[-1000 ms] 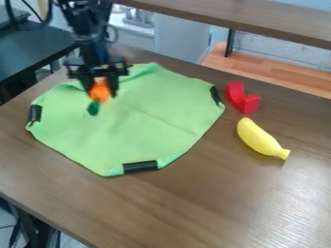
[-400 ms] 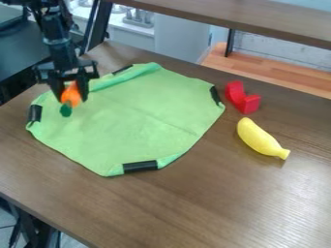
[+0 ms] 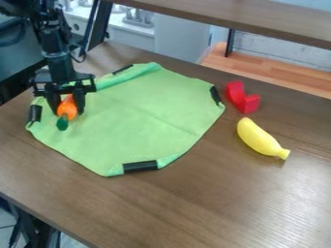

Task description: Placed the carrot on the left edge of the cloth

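Clasping carrot (image 3: 67, 106), pincer (image 3: 67, 111) closed on it, banana (image 3: 259, 138), red block (image 3: 246, 102) near cloth (image 3: 142, 121)

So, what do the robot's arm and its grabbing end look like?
The black, jointed robot arm is built of blocky segments, with a thin dark cable looping beside it. Its black mechanical gripper has a wide crosspiece and two chunky fingers.

This appears to be a robotics lab: a black robot arm (image 3: 56, 51) with loose cables comes in near 11 o'clock over a wood-grained table (image 3: 213, 193). A green cloth (image 3: 142, 118) with black strips at its edges and a plastic-looking banana (image 3: 259, 138) at 3 o'clock suggest a test setup. Pale brickwork (image 3: 284, 55) shows at 2 o'clock.
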You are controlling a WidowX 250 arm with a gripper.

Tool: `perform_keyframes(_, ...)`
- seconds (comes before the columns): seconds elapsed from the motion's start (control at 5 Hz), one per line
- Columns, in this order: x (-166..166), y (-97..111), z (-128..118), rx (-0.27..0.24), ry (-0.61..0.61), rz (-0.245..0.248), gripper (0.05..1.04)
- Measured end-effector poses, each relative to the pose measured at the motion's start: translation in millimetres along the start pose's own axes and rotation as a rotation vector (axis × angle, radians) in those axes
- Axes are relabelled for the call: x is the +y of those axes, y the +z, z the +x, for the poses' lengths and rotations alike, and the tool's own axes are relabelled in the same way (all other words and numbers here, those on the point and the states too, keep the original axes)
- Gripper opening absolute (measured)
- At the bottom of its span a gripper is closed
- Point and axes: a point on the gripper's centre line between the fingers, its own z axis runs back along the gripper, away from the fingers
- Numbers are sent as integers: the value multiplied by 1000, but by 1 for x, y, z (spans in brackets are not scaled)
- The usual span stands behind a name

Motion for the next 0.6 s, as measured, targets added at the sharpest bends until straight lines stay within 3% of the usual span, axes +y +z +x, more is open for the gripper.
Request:
perform_keyframes(0.2, 4, -1, -1, 6, 16, 27, 875)
perform_keyframes(0.4, 3, 9, -1, -16, 15, 25, 1006)
perform_keyframes(0.6, -5, 33, -3, -31, -1, 25, 1000)
